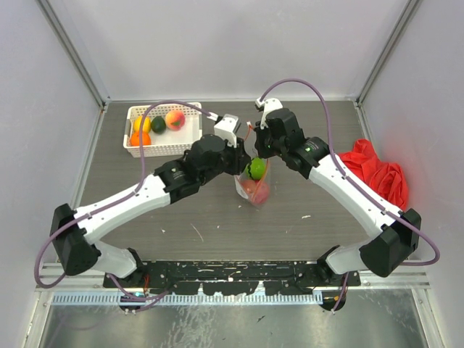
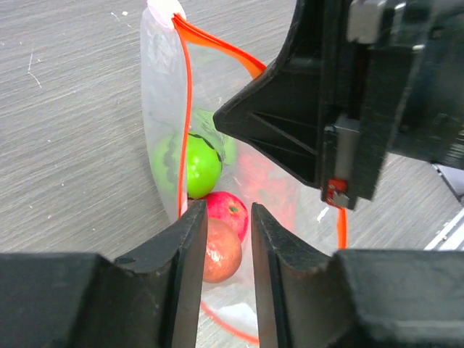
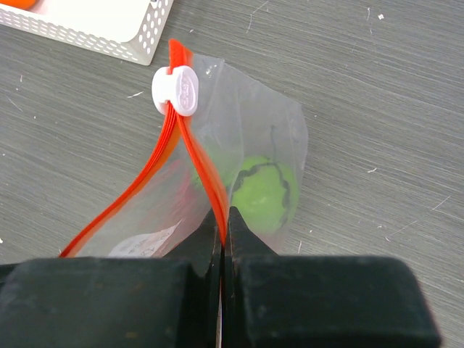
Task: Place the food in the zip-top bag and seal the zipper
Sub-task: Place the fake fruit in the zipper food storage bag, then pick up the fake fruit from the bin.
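The clear zip-top bag (image 1: 254,190) stands open at the table's middle, its mouth up. Inside are a light green fruit (image 2: 197,165), a red one (image 2: 229,212) and a brown one (image 2: 221,252). My right gripper (image 3: 223,214) is shut on one side of the orange-red zipper strip (image 3: 203,170) and holds it up; the white slider (image 3: 176,90) sits at the strip's far end. My left gripper (image 2: 228,210) is open and empty right over the bag's mouth. In the top view the two grippers, left (image 1: 245,165) and right (image 1: 255,148), meet above the bag.
A white lattice basket (image 1: 185,144) at the back left holds yellow (image 1: 138,123), orange (image 1: 140,138), dark green (image 1: 158,124) and peach-pink (image 1: 175,119) fruits. A red cloth (image 1: 377,174) lies at the right. The basket's corner (image 3: 94,29) shows in the right wrist view.
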You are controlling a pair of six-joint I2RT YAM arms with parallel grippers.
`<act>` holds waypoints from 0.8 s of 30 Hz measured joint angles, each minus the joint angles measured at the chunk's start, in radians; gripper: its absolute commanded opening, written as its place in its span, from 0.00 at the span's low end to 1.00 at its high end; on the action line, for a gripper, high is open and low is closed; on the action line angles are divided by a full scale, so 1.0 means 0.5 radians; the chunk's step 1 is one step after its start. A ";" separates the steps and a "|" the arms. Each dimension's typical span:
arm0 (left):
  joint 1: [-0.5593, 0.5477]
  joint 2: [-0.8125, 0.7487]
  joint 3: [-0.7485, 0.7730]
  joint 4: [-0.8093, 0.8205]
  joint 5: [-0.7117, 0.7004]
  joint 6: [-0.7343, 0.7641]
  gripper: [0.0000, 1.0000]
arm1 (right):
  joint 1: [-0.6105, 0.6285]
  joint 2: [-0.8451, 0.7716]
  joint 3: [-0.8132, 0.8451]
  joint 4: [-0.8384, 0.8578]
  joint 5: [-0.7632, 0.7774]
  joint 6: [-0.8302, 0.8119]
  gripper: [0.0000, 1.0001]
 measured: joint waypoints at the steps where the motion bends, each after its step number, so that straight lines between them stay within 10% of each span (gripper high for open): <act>1: 0.000 -0.030 0.000 -0.014 0.002 0.000 0.36 | 0.000 0.000 0.000 0.001 0.001 0.000 0.01; 24: 0.550 -0.476 -0.011 -0.558 -0.002 0.021 0.99 | 0.000 0.000 0.000 0.000 0.018 -0.001 0.01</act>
